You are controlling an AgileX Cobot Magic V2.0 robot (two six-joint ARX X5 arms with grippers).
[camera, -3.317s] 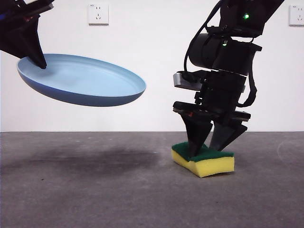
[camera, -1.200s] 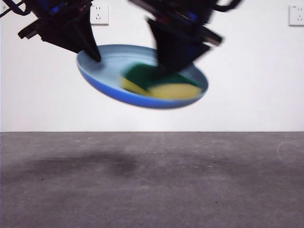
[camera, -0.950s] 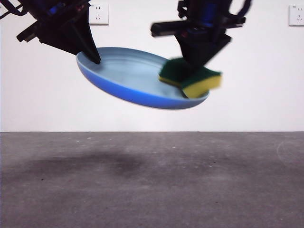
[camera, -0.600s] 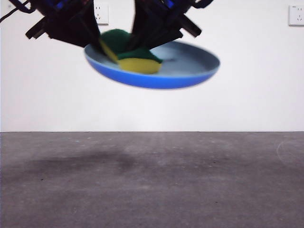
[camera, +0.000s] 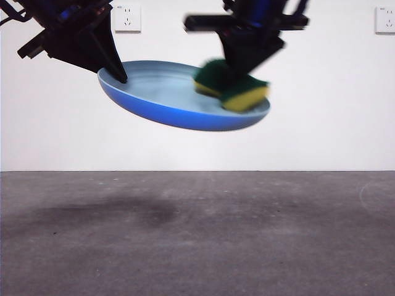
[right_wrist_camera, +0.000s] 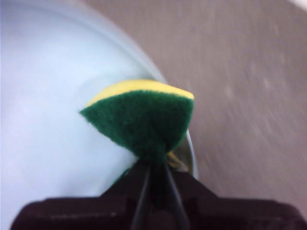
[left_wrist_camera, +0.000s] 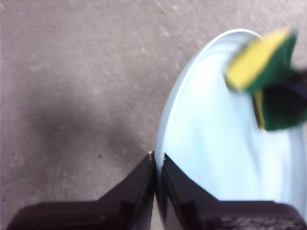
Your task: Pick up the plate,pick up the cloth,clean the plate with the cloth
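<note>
While the left gripper pinched the rim of the light blue plate, tilted high above the grey table, the right gripper clamped the scrub sponge, blurred, inside the plate near its far rim.

the worktop is a dark grey, slightly speckled surface running back to a white wall. a soft dark shadow lies on its left part. a faint pale curved mark shows near its right edge.
</note>
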